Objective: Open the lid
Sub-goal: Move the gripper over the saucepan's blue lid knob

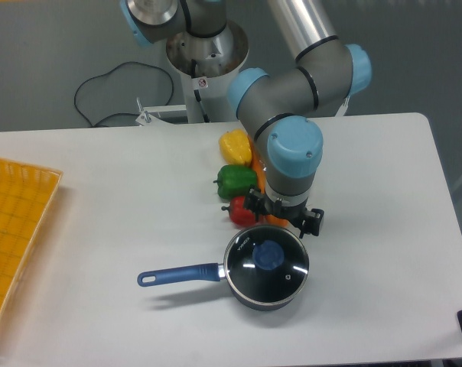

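Note:
The glass lid (267,261) with its blue round knob (267,256) sits closed on the dark saucepan (250,297), whose long blue handle (179,274) points left. My gripper (283,219) hangs straight down under the arm's blue-capped wrist, just behind the far rim of the pan and above the lid's back edge. The black fingers show on either side of the wrist, wide open. Nothing shows as held.
A yellow pepper (235,144), a green pepper (235,180) and a red pepper (241,212) lie in a row just behind the pan, left of the gripper. A yellow mesh tray (17,229) lies at the left table edge. The arm's base (204,69) stands at the back.

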You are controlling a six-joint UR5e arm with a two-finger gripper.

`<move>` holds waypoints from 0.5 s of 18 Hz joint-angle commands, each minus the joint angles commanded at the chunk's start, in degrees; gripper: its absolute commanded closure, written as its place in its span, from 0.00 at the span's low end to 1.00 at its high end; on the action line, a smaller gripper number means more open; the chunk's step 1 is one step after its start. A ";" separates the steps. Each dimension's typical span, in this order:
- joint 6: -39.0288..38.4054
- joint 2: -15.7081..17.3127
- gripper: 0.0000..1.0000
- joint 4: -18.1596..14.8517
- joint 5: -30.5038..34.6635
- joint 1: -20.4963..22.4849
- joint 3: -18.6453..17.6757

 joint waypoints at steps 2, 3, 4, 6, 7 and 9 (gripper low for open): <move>-1.22 -0.18 0.00 0.09 -0.09 0.00 0.26; -1.58 -0.35 0.00 0.09 -0.17 0.00 0.35; -2.02 -0.53 0.00 0.18 -0.44 0.00 0.61; -3.60 -1.06 0.00 0.44 -0.88 0.00 1.23; -4.21 -1.23 0.00 0.96 -1.23 -0.09 1.41; -4.92 -1.41 0.00 2.28 -1.93 -0.09 1.49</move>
